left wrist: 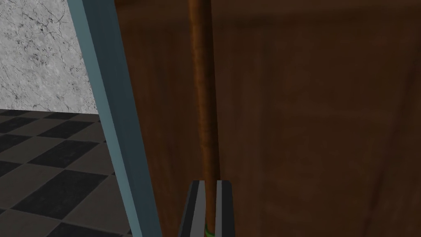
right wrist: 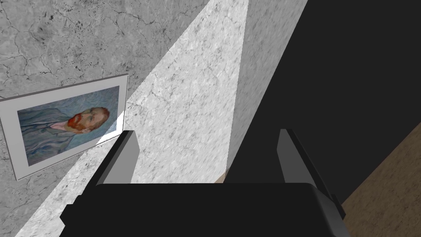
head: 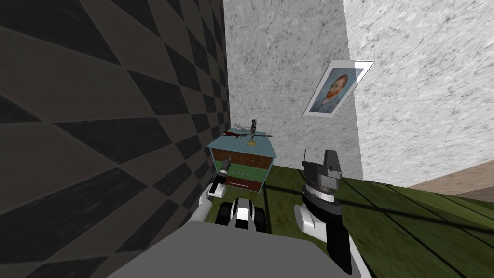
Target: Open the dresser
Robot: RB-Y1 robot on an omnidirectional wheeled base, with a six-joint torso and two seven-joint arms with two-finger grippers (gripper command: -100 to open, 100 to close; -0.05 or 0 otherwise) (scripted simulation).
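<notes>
1. The dresser [head: 243,161] is a small blue-framed one with brown and green drawer fronts. It's tucked in the corner against the checkered wall [head: 96,120], right in front of me, with some little ornament [head: 252,132] on top.
2. The left jaws are right up at its front. In the left wrist view they're pinched tight on a thin brown bar handle [left wrist: 202,103] on a brown drawer front [left wrist: 308,123], just beside the blue frame edge [left wrist: 111,123].
3. The right jaws are wide open, holding nothing, raised well off to the side.
4. So I'd say the grasp is done and the pull hasn't started; the fronts look flush.
5. Next up is probably a straight pull back toward me, keeping the grip square so the skinny bar doesn't slip out.
</notes>
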